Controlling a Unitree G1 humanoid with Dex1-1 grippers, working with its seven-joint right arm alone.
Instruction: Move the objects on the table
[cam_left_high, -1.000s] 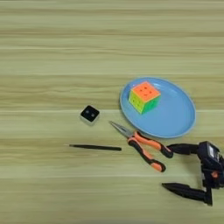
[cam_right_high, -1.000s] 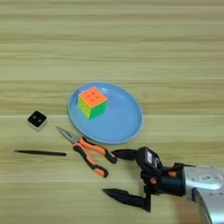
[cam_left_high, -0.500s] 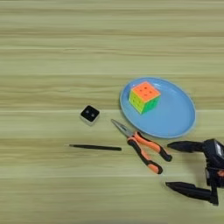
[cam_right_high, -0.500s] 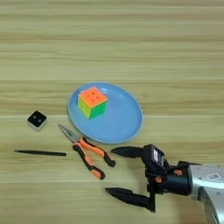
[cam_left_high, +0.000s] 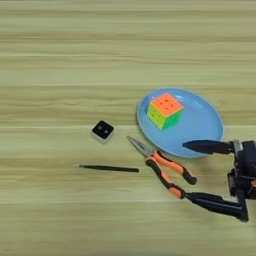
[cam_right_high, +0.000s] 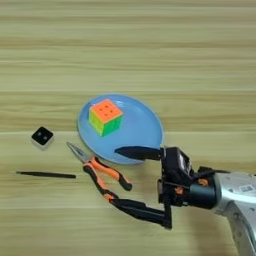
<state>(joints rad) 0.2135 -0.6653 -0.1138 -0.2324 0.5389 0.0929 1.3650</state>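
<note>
Light-wood tabletop (cam_left_high: 60, 55) fills your view, grain bands running left-right.

Your objects:
- puzzle cube (cam_left_high: 164, 110), orange face up, sits on a blue plate (cam_left_high: 205, 125), left of the plate's middle.
- needle-nose pliers (cam_left_high: 161, 167) lie flat on the wood just below the plate's lower-left rim, tips pointing up-left, orange-and-black handles trailing down-right. Whether the pliers touch the rim, you can't tell.
- thin black rod (cam_left_high: 108, 168) lies flat, nearly horizontal, left of the pliers and apart from them.
- small black block (cam_left_high: 102, 130) with a pale base sits above the rod, left of the plate, clear of both.

Your right gripper (cam_right_high: 116, 176) comes in from the right, silver forearm (cam_right_high: 235, 192) behind it. Jaws spread wide, pinching nothing. Upper finger (cam_right_high: 137, 152) lies over the plate's lower rim; lower finger (cam_right_high: 140, 209) reaches left with its tip right at the end of the pliers' lower handle, contact not clear. The handle ends sit in the gap between the two fingers, nearer the lower one.
</note>
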